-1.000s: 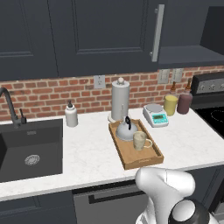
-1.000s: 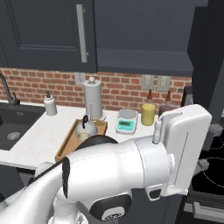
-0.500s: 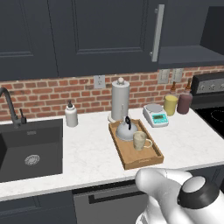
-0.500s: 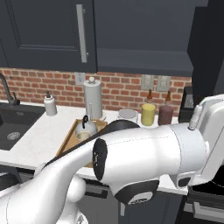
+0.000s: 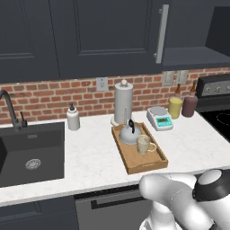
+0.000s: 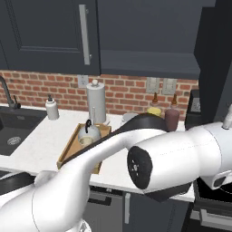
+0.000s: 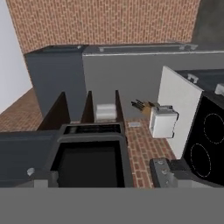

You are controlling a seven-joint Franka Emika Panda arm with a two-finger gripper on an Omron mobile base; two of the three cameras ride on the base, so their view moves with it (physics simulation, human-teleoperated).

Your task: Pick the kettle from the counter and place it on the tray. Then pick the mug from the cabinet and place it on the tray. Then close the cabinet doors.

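Note:
The silver-grey kettle (image 5: 129,134) (image 6: 89,132) sits at the far end of the wooden tray (image 5: 146,167) (image 6: 68,149) on the white counter (image 5: 90,157) (image 6: 41,140). The cream mug (image 5: 143,144) (image 6: 85,141) stands on the tray just in front of the kettle. The cabinet (image 5: 191,56) (image 6: 149,65) shows a bare dark shelf. Its left door (image 5: 112,36) (image 6: 45,31) with the silver bar handle lies flat and shut, while the right door (image 6: 215,54) stands swung out. My arm (image 6: 181,149) stretches across to the right edge, with nothing in the jaws.
Behind the tray stand a steel paper-towel roll (image 5: 123,101), a small scale (image 5: 160,117), a yellow bottle (image 5: 175,107) and a dark-red bottle (image 5: 189,104). A soap dispenser (image 5: 72,117) and sink (image 5: 31,152) lie left. The stove (image 5: 220,117) (image 7: 203,144) is right.
My arm has swung further right and higher; the hand has left the right base view's edge. Kettle, mug, tray and doors have not moved.

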